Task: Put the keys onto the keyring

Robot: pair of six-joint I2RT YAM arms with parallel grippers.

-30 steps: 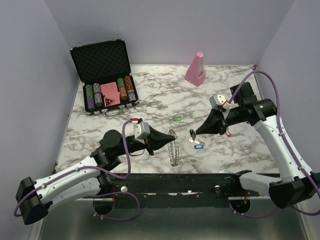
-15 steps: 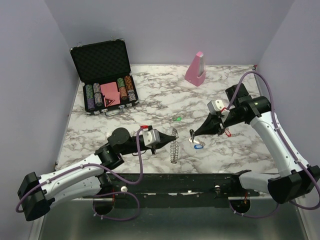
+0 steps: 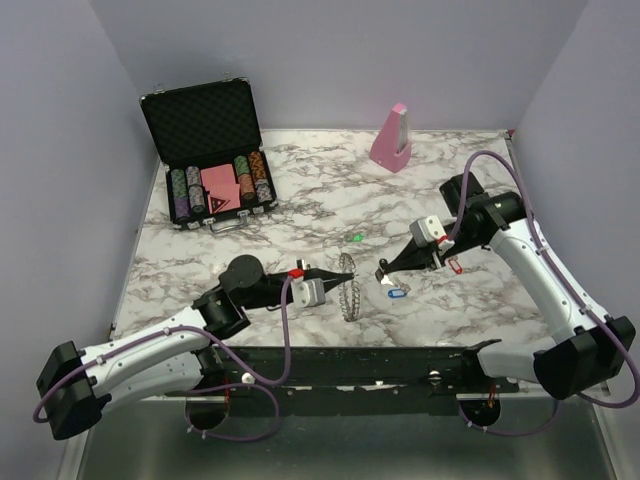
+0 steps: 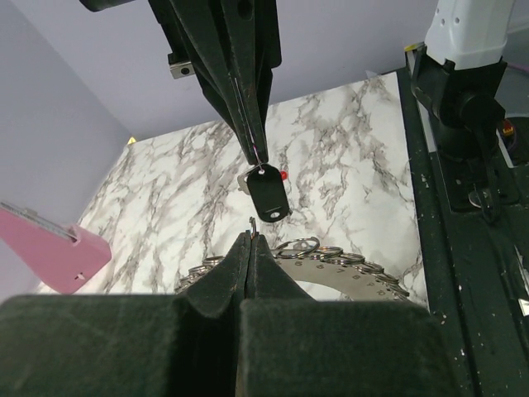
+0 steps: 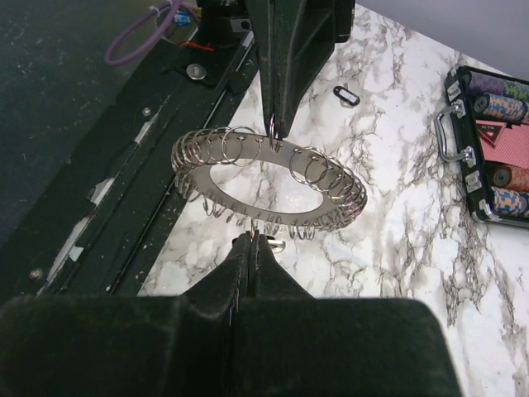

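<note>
Over the last second the left arm has reached further in and its wrist has rolled, while the right arm's wrist has dropped lower and closer to the ring. The left pincer [image 3: 335,274] is closed narrow on one small loop at the rim of the keyring [image 3: 349,287], holding the ring on edge near the front of the worktop [image 3: 300,200]. Seen from the right wrist, the ring is flat and grey, its rim lined with wire loops.

The right pincer [image 3: 383,270] is pinched tight on the thin ring of a black-tagged key [image 4: 267,195] – the tag hangs just beside the keyring's rim, apart from it. A blue-tagged key [image 3: 397,292] lies on the worktop just below that pincer, a red-tagged key [image 3: 455,266] under the right forearm, and a small green tag [image 3: 356,238] further back.

An open black case [image 3: 205,125] at the back left holds poker chips [image 3: 180,190] and a pink card [image 3: 218,180] – its dark mark is too small to read. A pink wedge block [image 3: 392,138] stands at the back.
</note>
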